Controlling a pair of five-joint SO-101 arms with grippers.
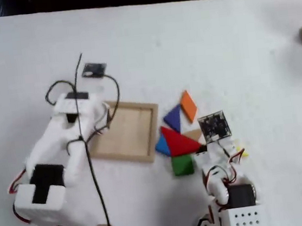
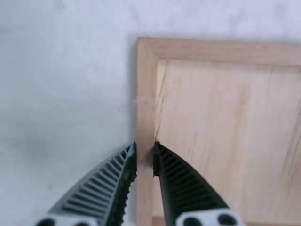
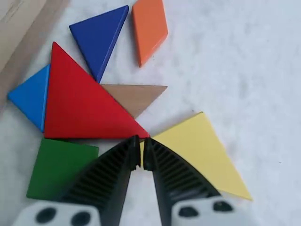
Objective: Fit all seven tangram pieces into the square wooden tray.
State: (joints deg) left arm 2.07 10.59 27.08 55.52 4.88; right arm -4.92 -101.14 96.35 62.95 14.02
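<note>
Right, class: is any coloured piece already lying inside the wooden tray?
No: the tray holds only bare wood, and the coloured pieces lie on the table beside it.

so the tray (image 2: 146, 94) is pale bare wood with a fine straight grain; table (image 1: 213, 40) is plain white. Pieces go red triangle (image 3: 80, 103), dark blue triangle (image 3: 99, 35), light blue triangle (image 3: 29, 96), orange parallelogram (image 3: 149, 27), green square (image 3: 59, 167), yellow triangle (image 3: 197, 150), plus one plain wood-brown triangle (image 3: 134, 96); left gripper (image 2: 145, 157) has one grey finger and one black, both ribbed; right gripper (image 3: 141, 150) is ribbed black on a white base; arms (image 1: 62, 145) white, cables (image 1: 96, 184) black
</note>
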